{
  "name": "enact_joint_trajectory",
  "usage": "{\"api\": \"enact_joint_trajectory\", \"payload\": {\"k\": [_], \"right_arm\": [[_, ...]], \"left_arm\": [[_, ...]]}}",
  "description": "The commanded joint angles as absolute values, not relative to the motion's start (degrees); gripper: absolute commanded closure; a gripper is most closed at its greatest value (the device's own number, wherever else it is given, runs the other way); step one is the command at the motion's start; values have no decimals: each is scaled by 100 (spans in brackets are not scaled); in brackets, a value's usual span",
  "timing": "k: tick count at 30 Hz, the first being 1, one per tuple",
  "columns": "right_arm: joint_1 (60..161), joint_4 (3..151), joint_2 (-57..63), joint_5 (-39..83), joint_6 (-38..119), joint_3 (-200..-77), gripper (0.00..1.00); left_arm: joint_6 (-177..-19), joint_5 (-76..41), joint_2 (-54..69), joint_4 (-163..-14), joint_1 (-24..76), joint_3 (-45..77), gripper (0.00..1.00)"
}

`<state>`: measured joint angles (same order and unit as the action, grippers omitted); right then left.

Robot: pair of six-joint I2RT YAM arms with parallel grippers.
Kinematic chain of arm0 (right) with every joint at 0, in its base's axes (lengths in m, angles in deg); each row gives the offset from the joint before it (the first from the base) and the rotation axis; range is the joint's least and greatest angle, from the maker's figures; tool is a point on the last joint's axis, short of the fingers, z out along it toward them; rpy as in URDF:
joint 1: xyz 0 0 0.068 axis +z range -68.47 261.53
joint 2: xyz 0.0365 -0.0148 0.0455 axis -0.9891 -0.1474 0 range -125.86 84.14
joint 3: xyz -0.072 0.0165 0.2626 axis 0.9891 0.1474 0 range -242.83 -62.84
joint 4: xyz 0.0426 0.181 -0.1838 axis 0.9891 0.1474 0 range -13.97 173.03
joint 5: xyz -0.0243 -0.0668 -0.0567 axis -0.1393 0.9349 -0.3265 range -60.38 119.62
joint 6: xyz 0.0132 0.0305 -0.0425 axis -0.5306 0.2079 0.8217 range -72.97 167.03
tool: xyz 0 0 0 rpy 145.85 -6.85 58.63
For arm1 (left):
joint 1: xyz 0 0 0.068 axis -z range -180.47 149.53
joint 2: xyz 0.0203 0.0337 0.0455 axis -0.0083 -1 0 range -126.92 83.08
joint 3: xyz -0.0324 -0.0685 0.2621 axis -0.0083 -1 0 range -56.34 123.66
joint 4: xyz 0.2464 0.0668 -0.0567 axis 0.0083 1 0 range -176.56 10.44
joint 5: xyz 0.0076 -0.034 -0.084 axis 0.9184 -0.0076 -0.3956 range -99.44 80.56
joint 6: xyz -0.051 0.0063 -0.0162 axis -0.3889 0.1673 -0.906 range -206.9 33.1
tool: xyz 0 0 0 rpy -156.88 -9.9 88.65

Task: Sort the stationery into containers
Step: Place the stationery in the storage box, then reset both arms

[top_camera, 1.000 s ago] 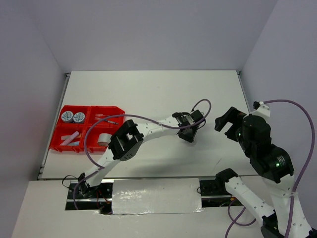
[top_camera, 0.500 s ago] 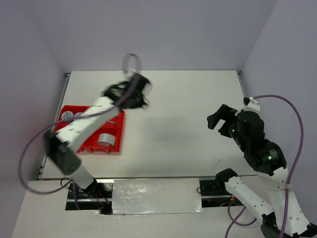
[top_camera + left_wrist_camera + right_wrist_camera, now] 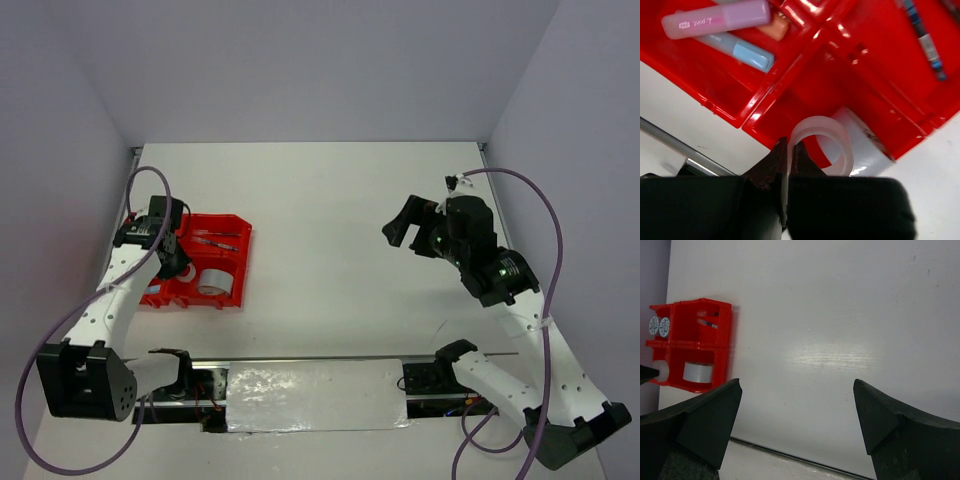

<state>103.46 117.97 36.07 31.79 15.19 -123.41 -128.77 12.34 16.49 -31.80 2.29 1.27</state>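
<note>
Your left gripper (image 3: 788, 148) stands at the near edge of the red tray (image 3: 805, 47), its two fingers pressed together on the wall of the clear tape ring (image 3: 826, 131). The ring is held upright beside the divider, over the near-right compartment. You cannot tell whether it touches the tray floor.

The tray lies at the left side of the white table (image 3: 330, 220) and has four compartments.
- **Near-right:** this one holds the grey tape ring (image 3: 864, 145), which lies just right of the clear one.
- **Near-left:** this one holds three stubby sticks. The lilac stick (image 3: 715, 20) lies across the top, the light-blue stick (image 3: 742, 50) lies just below it, and the orange stick (image 3: 776, 31) is partly hidden under the lilac one.
- **Far-right:** this one holds the thin pens (image 3: 214, 240), lying along its length.
- **Far-left:** this one holds the two round blue-patterned tubs (image 3: 659, 326), side by side. Your left arm hides them in the overhead view.

Your right gripper (image 3: 796, 390) hangs above the bare right half of the table, well apart from the tray. Its fingers are spread wide with nothing between them.
</note>
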Motion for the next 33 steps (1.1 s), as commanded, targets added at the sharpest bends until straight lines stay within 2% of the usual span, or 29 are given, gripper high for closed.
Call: {"api": "enact_joint_trajectory", "payload": {"k": [1, 5, 8, 9, 15, 20, 24, 31, 32, 33], "right_arm": [[10359, 11216, 3493, 2751, 1618, -12357, 0], [10359, 11189, 3361, 2637, 1697, -12436, 0], [10359, 11189, 3334, 2628, 1749, -12488, 0], [10359, 11181, 3325, 2628, 1758, -12497, 0], [10359, 11198, 3282, 2637, 1829, -12637, 0], [10359, 11338, 3220, 2698, 2013, -12944, 0], [10359, 11786, 3158, 2952, 2294, -13497, 0], [10359, 13385, 3255, 3945, 2857, -14781, 0], [10367, 13517, 3333, 4077, 2883, -15000, 0], [10359, 13719, 3404, 4113, 2918, -15089, 0]], "left_arm": [[-12680, 1173, 1664, -3585, -20, 88, 88], [-12557, 1147, 1391, -3760, -206, 61, 86], [-12505, 1165, 1303, -3840, -206, 53, 71], [-12504, 1165, 1286, -3840, -214, 53, 59], [-12505, 1112, 1277, -3858, -214, -88, 29], [-12225, 937, 1452, -3595, -214, 376, 22], [-11785, 648, 1689, -3260, -206, 1027, 9], [-11047, 252, 2706, -3092, -214, 1451, 7], [-10950, 164, 2866, -3206, -206, 1398, 1], [-10905, 128, 2998, -3181, -197, 1345, 1]]}}
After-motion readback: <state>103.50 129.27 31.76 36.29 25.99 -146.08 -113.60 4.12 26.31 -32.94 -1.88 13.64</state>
